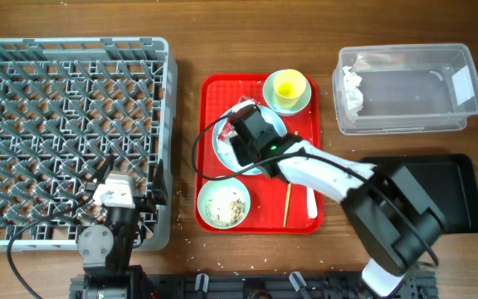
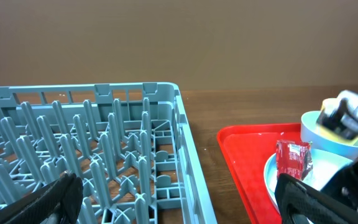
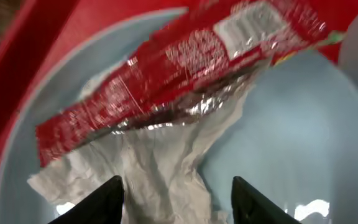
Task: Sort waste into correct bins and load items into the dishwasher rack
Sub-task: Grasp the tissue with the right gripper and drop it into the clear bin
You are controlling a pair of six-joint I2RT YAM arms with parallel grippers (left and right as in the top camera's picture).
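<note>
Hovering over the pale green-blue round plate [image 3: 291, 143], your right end effector [image 3: 179, 190] gapes apart around the crumpled white tissue by the crinkled red sachet wrapper [image 3: 179, 62]. Pinch the tissue.

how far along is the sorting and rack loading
Done: one crumpled tissue sits in the clear tub. In hand: the right gripper hovers open over the white tissue on the plate. Left: dishwasher rack empty; yellow cup, rice bowl on red tray.

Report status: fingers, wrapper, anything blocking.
Right fingers open around white tissue. Wrapper lies over tissue, on plate. Left fingers open over rack. Nothing blocking.
</note>
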